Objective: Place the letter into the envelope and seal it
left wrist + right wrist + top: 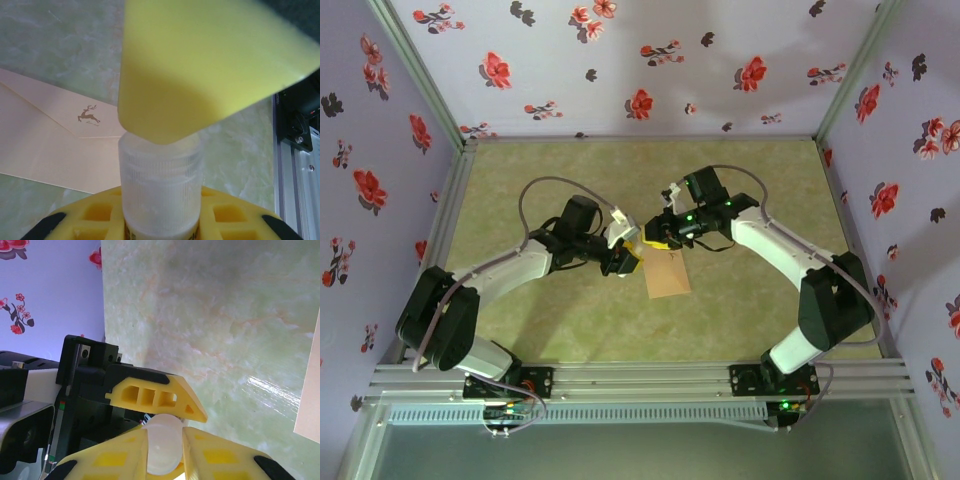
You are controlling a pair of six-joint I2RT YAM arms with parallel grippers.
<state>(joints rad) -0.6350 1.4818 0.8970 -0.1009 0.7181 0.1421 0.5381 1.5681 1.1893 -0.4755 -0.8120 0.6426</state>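
Note:
The tan envelope (667, 275) lies flat on the green table between the two arms, its triangular flap with a small deer mark (88, 114) in the left wrist view. The letter is out of view. My left gripper (628, 258) is shut on a white glue stick (160, 190), whose ribbed translucent cap points up from between the yellow fingers. My right gripper (655, 238) meets it from the other side above the envelope's top end. Its fingers (125, 455) press on both sides of the stick's white cap (162, 445). One yellow finger (200, 65) of the right gripper covers the cap's top.
Floral walls enclose the table on three sides. An aluminium rail (640, 380) runs along the near edge by the arm bases. The envelope's edge (311, 385) lies at the right of the right wrist view.

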